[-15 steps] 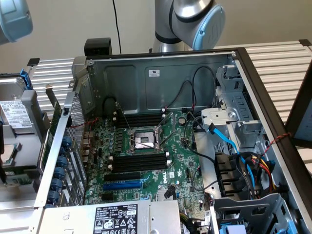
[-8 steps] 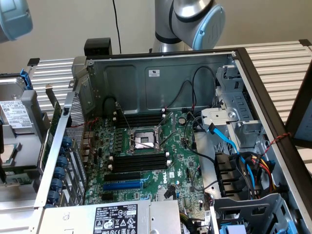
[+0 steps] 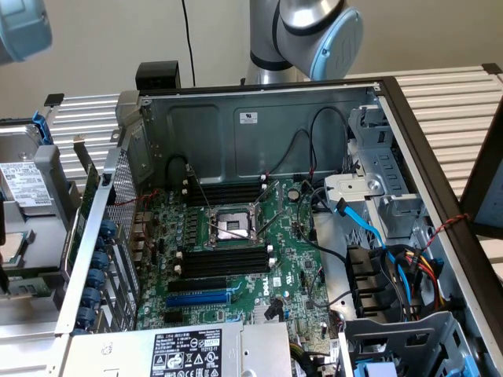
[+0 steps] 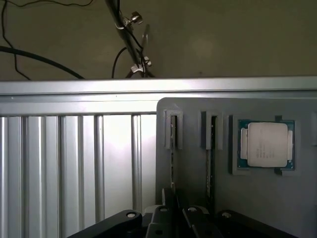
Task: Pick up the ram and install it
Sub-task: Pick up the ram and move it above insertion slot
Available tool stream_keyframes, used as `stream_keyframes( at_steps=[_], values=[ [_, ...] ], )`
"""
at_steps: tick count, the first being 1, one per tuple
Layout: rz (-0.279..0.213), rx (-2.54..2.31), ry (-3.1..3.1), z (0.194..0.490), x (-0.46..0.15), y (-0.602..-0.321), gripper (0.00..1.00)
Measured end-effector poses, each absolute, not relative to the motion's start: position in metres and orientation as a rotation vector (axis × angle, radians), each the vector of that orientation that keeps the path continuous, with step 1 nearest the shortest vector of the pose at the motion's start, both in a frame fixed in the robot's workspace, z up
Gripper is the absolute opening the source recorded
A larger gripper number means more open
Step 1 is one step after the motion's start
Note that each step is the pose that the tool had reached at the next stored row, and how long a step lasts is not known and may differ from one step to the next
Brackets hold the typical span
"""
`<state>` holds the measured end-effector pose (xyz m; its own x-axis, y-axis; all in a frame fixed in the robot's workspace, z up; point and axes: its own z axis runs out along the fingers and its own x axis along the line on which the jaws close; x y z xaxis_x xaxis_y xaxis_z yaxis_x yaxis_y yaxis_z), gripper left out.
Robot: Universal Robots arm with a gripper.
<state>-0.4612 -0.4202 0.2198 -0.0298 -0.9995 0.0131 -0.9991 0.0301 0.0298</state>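
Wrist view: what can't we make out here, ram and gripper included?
Wrist view, the ram: edge-on in the grey holder slot; slot walls hide chips and label.
Wrist view, gripper: cut off by the picture edge; contact with the ram unclear.
Exterior view, black slots: too small to tell latch positions.

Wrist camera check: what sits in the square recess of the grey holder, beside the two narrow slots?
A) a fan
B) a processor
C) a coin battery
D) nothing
B: a square processor with a silver lid lies flat in the recess of the holder, next to the slots.
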Motion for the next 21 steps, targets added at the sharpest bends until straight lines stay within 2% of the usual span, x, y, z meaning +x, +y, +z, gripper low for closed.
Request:
stream_keyframes(
  at_steps=[21],
  values=[
    [-0.002, 2.159, -2.225, 0.2279, -0.4612, -0.4156, 0.14]
  ],
)
